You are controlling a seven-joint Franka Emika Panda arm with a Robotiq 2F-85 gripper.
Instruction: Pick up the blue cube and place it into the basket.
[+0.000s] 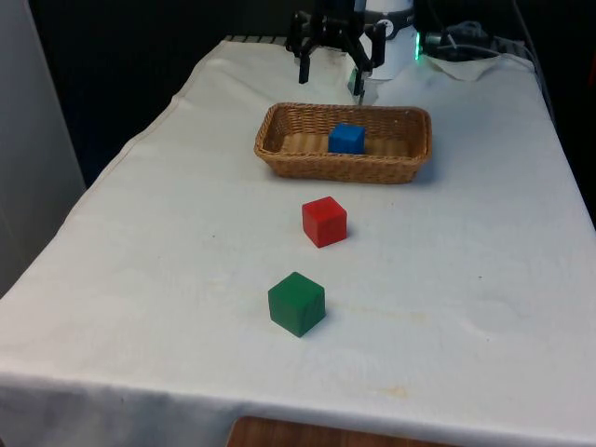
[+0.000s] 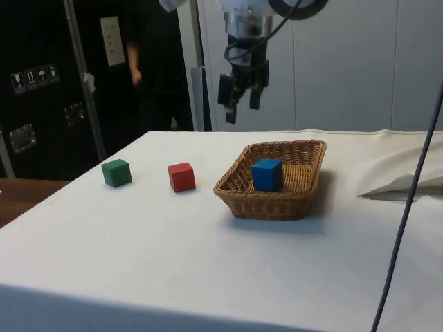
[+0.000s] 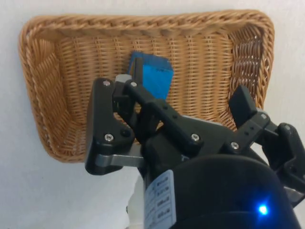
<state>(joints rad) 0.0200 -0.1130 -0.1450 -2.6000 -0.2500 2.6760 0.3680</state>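
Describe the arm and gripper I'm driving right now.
The arm is white, with a black cable looping beside its wrist. The gripper is black, with two fingers built from flat black linkage plates fastened by silver screws. A white label with small print sits on its body.

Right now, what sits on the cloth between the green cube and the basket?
The red cube lies between the green cube and the basket, standing apart from both. The front view and side view both show it.
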